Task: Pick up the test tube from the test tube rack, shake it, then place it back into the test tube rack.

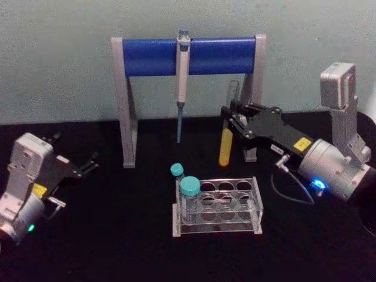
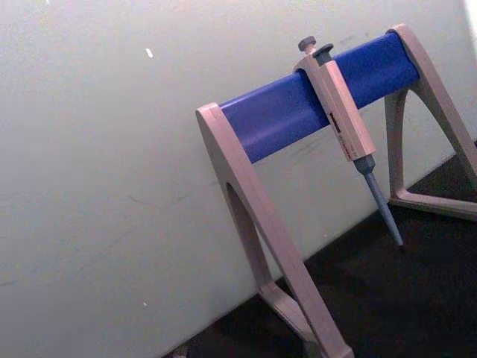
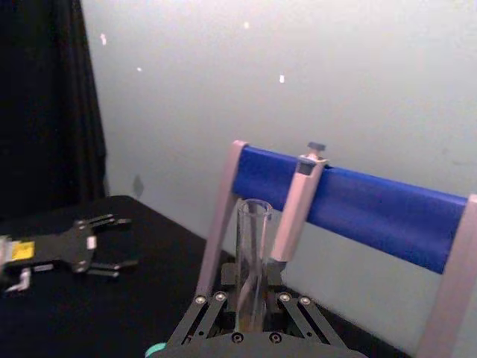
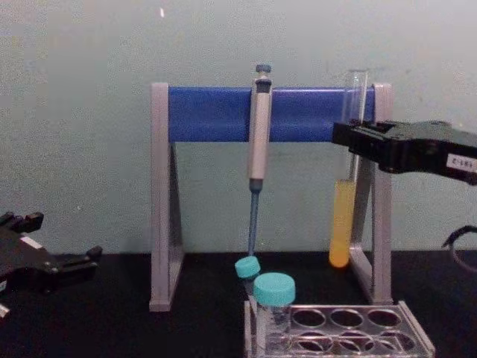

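Seemingly the shake step: test tube (image 1: 225,147) aloft.
Right gripper (image 1: 231,117) clamps it upright; next, realign over test tube rack (image 1: 257,205). Left gripper (image 1: 89,164) idles, spread, bench's left edge.

Pipette (image 1: 182,76) on stand (image 1: 153,57); seemingly two teal-capped vials (image 1: 189,191)
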Robot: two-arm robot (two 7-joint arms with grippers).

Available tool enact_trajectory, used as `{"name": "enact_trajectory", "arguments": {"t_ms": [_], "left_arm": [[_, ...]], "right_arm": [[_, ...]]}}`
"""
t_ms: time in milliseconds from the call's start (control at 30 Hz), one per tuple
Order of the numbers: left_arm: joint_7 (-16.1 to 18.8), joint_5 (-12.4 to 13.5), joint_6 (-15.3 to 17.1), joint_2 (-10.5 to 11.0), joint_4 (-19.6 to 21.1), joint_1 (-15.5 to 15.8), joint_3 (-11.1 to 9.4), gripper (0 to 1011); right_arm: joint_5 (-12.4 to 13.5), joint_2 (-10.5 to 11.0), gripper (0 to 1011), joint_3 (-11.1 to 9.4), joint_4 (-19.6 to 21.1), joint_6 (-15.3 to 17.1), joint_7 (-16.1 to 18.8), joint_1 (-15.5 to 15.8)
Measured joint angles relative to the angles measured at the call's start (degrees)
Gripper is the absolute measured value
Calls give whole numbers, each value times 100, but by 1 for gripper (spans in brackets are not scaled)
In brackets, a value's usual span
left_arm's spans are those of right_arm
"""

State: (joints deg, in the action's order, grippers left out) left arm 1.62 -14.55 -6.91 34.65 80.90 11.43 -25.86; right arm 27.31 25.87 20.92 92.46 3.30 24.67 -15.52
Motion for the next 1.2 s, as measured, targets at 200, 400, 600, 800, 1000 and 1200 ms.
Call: {"name": "enact_trajectory", "arguments": {"t_ms": [200,400,600,800,1000,1200], "left_arm": [[0,0,0,0,0,0,0,1001],[0,0,0,0,0,0,0,1001],[0,0,0,0,0,0,0,1001],[0,0,0,0,0,0,0,1001],[0,0,0,0,0,0,0,1001],[0,0,0,0,0,0,0,1001]], "right_arm": [[137,169,229,26,239,27,199,191],[273,335,229,72,453,41,327,394],[353,452,229,142,573,19,363,561],[350,470,229,235,553,-88,390,608],[312,443,229,300,456,-164,404,588],[263,386,228,345,314,-216,413,516]]}}
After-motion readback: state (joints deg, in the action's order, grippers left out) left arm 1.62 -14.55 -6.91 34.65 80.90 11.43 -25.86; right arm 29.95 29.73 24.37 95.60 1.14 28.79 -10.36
